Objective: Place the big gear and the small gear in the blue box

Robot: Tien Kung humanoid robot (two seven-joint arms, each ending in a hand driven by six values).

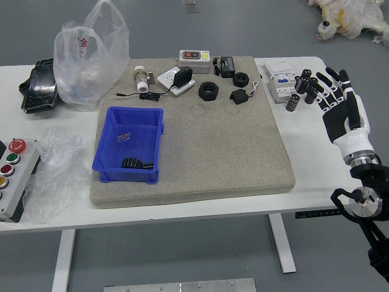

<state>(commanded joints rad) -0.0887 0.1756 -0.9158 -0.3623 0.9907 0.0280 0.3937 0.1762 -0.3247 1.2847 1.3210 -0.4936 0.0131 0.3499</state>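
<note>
The mat (225, 152) lies on the table (310, 164). On its left part stands the box (100, 146), with the big gear (132, 163) and small gear (148, 165) in its near end and a clip (124, 137) farther in. Along the mat's far side, left to right, are a valve (141, 79), a plug (182, 76), a meter (194, 61) behind it, and an adapter (227, 67). One ring (208, 91) lies before the meter, another (240, 79) farther right. Left of the mat, a plastic bag (91, 67) is far, a button panel (13, 182) near. Right of it, a circuit breaker stands far.
</note>
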